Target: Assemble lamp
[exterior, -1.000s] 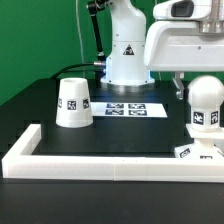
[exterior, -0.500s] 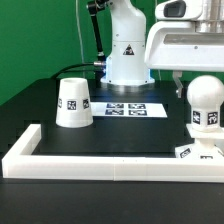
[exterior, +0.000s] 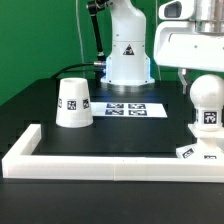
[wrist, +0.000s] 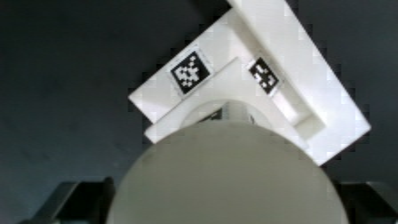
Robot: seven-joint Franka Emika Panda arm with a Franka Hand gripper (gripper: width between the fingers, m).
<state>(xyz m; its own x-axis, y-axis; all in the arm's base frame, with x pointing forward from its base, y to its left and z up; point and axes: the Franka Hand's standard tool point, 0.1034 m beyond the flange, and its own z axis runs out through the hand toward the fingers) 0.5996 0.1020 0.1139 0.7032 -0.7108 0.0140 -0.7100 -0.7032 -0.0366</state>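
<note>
Bulb (exterior: 206, 102) upright on base (exterior: 190, 152), long axis vertical, fingers (wrist: 80, 203) flanking it, grip impossible to tell.

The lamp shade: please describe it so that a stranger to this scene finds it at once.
On the black table, look inside the white border, toward the exterior view's left. The shade stands alone: a white truncated cone with square tags, unlike the round bulb opposite.

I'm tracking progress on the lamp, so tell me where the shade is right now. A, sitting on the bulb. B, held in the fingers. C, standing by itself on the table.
C: the shade stands alone on the black table, well apart from the bulb at the exterior view's right.
</note>
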